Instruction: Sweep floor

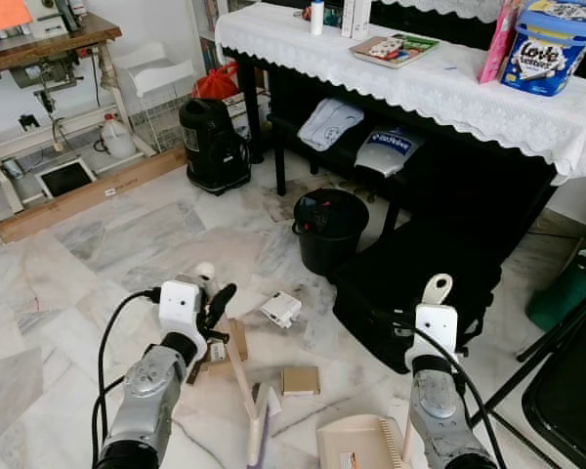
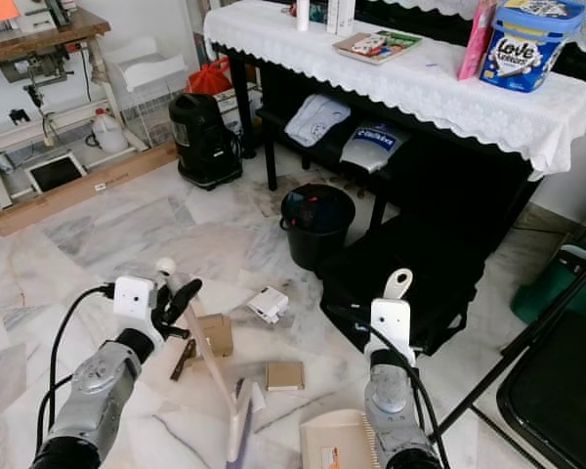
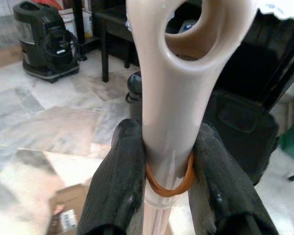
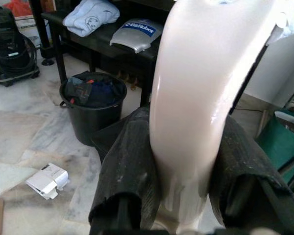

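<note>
Cream long-handled broom [image 1: 242, 381] held tilted over marble floor [image 1: 107, 244], handle up (orange rubber band wound round it), bristle head low near cardboard scraps [image 1: 300, 379]. Cream dustpan [image 1: 361, 442] held upright beside it, pan resting on floor.

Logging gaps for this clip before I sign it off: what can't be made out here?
- Broom bristles: cut off by the bottom edge, eye views.
- Dustpan tray: front cut off by the same edge.
- Black bin contents: dark jumble, unidentifiable.
- Label on the small white box: too small.
- Left wrist view: the handle held in the left hand hides the floor ahead.
</note>
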Robot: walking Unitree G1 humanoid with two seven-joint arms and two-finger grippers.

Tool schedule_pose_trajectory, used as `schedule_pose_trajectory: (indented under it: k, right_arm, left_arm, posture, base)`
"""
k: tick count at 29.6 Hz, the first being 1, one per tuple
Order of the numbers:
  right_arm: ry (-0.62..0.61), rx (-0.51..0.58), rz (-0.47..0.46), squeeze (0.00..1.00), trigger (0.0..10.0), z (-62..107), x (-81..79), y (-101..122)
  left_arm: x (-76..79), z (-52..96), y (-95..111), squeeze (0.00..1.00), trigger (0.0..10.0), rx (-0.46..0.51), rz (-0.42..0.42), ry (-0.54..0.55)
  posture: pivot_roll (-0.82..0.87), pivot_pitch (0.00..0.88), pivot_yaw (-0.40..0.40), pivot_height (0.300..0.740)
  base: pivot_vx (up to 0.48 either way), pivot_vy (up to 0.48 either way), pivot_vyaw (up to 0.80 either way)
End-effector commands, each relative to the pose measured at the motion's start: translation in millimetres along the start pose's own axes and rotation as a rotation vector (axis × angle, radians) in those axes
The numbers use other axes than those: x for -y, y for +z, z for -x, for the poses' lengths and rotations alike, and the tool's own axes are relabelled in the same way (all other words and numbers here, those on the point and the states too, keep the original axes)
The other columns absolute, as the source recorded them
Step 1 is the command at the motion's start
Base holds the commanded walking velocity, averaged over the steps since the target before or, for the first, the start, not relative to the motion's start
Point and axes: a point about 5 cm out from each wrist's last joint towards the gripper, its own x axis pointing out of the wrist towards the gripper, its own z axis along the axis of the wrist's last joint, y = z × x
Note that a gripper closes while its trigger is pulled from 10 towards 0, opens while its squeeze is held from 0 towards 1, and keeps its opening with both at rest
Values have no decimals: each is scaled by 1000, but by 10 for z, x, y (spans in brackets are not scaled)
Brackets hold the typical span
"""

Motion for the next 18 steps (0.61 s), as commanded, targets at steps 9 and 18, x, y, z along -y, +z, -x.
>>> schedule_pose_trajectory:
  k: [9, 18]
  right_arm:
    - [-2, 40, -14, 0, 10000, -47, -2, 83]
    - [-11, 96, -7, 0, 10000, -85, 8, 181]
  left_arm:
    - [-79, 0, 190, 0, 10000, 63, 105, 4]
    - [-216, 32, 532, 0, 10000, 214, 40, 112]
  posture:
    - [128, 53, 31, 740]
    - [130, 51, 27, 740]
  base:
    - [0, 0, 0]
    - [0, 0, 0]
